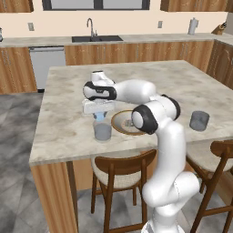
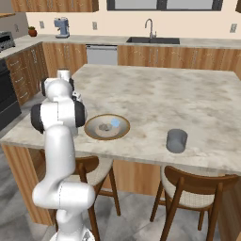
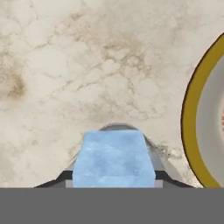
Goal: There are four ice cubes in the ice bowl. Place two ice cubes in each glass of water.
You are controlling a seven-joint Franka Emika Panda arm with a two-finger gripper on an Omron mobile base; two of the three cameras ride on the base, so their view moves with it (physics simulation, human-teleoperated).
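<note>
My gripper (image 1: 99, 113) hangs over the left glass of water (image 1: 103, 132), shut on one light-blue ice cube (image 1: 99, 117). In the hand view the ice cube (image 3: 113, 159) sits between the dark fingertips of the gripper (image 3: 113, 181), and the glass rim (image 3: 118, 127) curves just beyond it. The ice bowl (image 1: 119, 125) with its brown rim stands right of that glass, partly behind my forearm. Another ice cube (image 2: 115, 123) lies inside the ice bowl (image 2: 94, 134). The second glass of water (image 1: 199, 120) (image 2: 176, 140) stands alone to the right, near the front edge.
Everything stands on a marble island (image 1: 150, 75) whose front edge is close to the glasses. Wooden stools (image 1: 119, 170) (image 2: 195, 190) are tucked under that edge. A sink with faucet (image 1: 93, 36) lies on the back counter.
</note>
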